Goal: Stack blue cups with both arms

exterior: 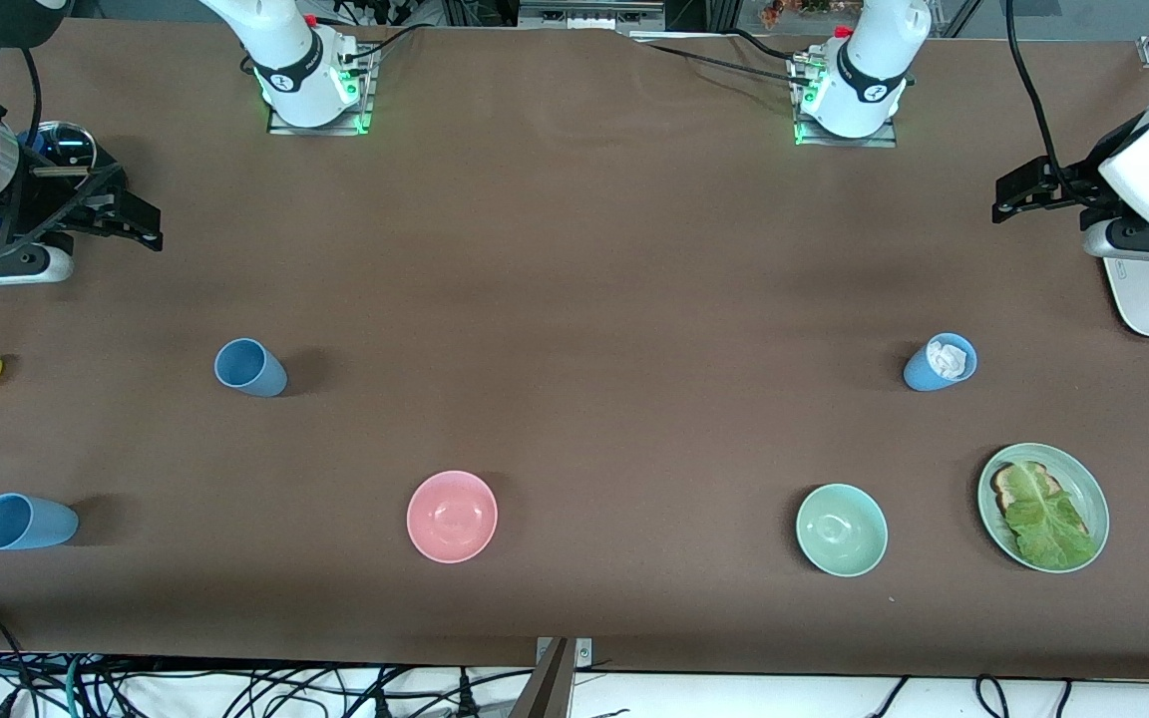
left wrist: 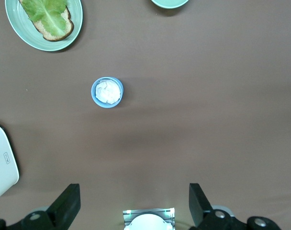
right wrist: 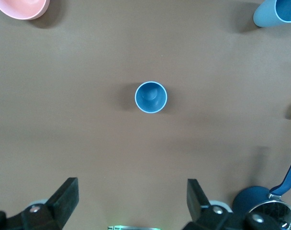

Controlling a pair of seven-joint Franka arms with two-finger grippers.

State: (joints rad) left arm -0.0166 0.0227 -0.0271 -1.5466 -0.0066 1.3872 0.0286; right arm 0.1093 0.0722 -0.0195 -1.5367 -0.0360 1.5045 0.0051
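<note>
Blue matte tumbler cups [right wrist: 151,97] stood upright beneath each raised arm; right gripper [right wrist: 131,203] and left gripper [left wrist: 134,203] spread wide.

Three blue cups on the brown table [exterior: 574,299] — an upright cup [exterior: 250,367], another upright cup nearer the camera, and a cup stuffed with white paper [exterior: 941,362]. Pink bowl [exterior: 452,516] and mint-green bowl [exterior: 842,530] sit between — untouched.

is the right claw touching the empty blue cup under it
Apart. The right wrist view shows the right claw open, its fingers clear of the upright blue cup, with bare table between.
</note>
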